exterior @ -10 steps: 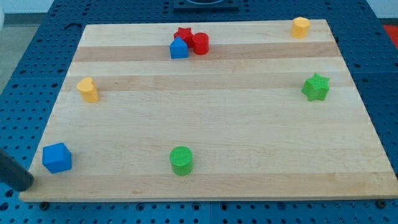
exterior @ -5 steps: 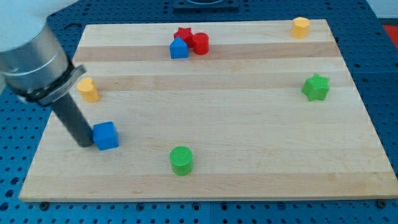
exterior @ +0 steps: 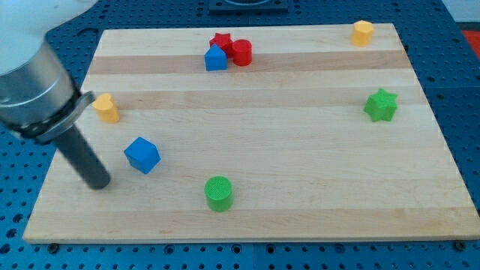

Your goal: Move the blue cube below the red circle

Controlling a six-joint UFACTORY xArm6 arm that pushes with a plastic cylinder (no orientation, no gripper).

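The blue cube (exterior: pixel 142 154) lies on the wooden board (exterior: pixel 300 165) at the lower left, turned at an angle. The red circle (exterior: pixel 241 52) stands near the view's top, touching a red star (exterior: pixel 220 40) and a second blue block with a peaked top (exterior: pixel 215 58). My tip (exterior: pixel 99 181) rests on the board to the left of the blue cube and slightly below it, apart from it by a small gap. The rod rises from the tip toward the view's upper left.
A yellow block (exterior: pixel 106 108) sits above my tip near the left edge. A green cylinder (exterior: pixel 219 193) is at the bottom centre. A green star (exterior: pixel 380 105) is at the right. A yellow block (exterior: pixel 363 32) sits at the top right corner.
The blue cube slid from the lower left corner up and to the right and has turned. My tip pushed it, then drew back slightly to the left, leaving a gap.
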